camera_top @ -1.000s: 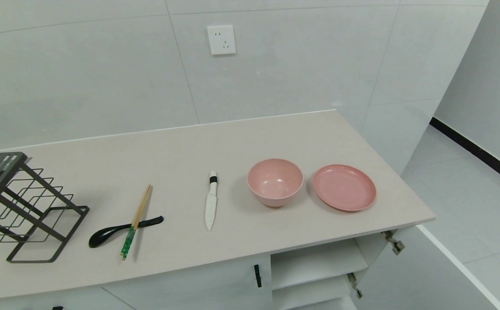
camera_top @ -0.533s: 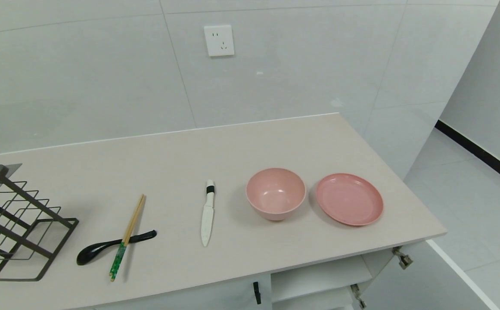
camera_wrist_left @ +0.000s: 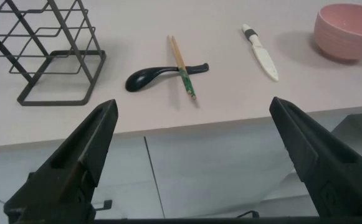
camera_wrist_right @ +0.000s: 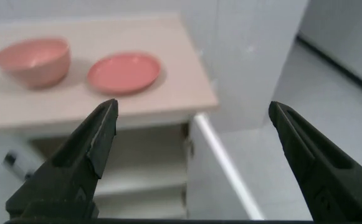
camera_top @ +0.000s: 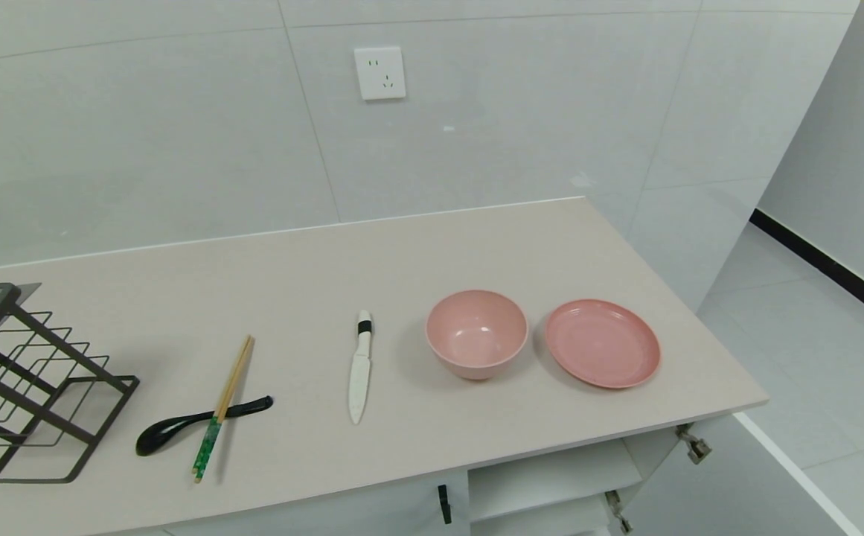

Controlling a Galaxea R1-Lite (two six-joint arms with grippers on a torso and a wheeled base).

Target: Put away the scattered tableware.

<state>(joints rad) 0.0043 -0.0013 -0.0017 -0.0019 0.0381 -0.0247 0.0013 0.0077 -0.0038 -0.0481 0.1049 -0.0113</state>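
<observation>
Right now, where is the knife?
In the head view the knife lies flat near the middle of the counter, left of the bowl and right of the chopsticks crossing the spoon, apart from both.

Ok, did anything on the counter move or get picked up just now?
Only the head camera shifted. Nothing moved or was taken hold of: the chopsticks lie across the black spoon, and the knife, pink bowl and pink plate sit where they were.
</observation>
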